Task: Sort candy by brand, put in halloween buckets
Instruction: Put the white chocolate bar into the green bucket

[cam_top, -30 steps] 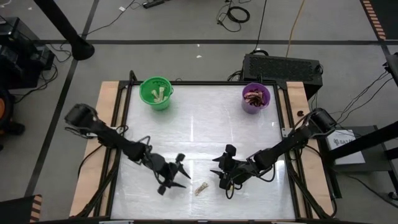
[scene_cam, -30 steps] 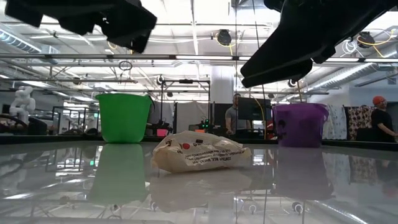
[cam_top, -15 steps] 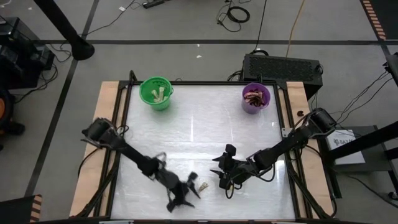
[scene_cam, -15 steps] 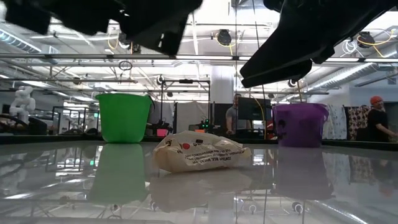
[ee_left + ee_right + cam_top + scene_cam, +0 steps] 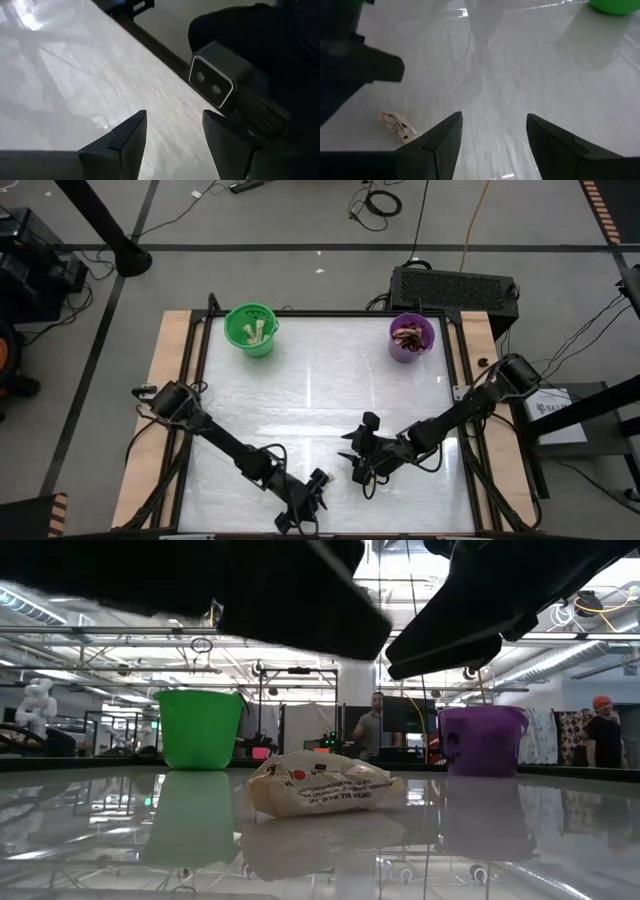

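One pale tan-cream candy lies flat on the table near its near edge, and it also shows in the right wrist view. In the high view my left gripper covers it. The green bucket at the far left holds pale pieces. The purple bucket at the far right holds red-brown pieces. My left gripper hangs open above the near edge, on the near side of the candy, and its wrist view shows only bare table between the fingers. My right gripper hovers open just right of the candy.
A small camera unit with two lenses sits at the table's near edge, right in front of my left gripper. The white tabletop is bare between the buckets and the arms. Beyond the table, people stand in the room.
My left gripper has swept from left of the candy toward the table's near edge and rightward, ending on the near side of the candy, close to the low camera. The candy has stayed where it was.
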You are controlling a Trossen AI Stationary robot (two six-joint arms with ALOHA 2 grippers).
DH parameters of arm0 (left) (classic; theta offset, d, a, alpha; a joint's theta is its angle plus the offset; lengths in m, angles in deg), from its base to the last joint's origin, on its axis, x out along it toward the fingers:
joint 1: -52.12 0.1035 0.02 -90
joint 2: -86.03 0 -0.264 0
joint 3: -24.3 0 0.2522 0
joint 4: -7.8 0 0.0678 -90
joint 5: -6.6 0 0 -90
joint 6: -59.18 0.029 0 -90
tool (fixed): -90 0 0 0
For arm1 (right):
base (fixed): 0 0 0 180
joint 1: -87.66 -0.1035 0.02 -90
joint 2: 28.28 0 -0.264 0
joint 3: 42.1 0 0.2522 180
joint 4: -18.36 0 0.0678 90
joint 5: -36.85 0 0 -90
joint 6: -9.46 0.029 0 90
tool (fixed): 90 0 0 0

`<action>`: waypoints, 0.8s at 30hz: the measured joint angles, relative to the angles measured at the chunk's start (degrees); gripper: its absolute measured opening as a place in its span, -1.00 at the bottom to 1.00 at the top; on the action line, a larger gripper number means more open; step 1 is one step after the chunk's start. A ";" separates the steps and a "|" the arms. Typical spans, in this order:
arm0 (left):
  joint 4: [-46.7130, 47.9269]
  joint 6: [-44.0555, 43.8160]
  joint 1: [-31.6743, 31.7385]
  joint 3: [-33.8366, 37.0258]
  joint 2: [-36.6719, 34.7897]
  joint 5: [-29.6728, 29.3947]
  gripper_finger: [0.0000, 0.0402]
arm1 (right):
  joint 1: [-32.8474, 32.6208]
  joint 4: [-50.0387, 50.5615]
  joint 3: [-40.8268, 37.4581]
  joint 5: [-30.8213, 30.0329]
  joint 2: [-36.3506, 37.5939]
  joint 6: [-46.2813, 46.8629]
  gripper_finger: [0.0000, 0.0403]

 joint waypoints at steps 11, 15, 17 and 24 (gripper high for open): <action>6.89 -7.79 -0.48 0.02 0.00 -4.54 0.00 | -0.22 -1.60 0.00 -4.33 -0.52 4.47 0.05; 6.87 -8.93 -0.92 0.54 0.00 -5.80 0.00 | -0.44 -1.59 0.01 -4.29 -0.52 4.16 0.05; 6.84 -9.13 -1.06 1.31 0.00 -5.99 0.00 | -0.44 -1.59 0.00 -4.29 -0.52 3.01 0.05; 6.88 -9.48 -1.16 3.09 0.02 -6.94 0.00 | -0.17 -1.57 0.00 -4.29 -0.52 0.65 0.05</action>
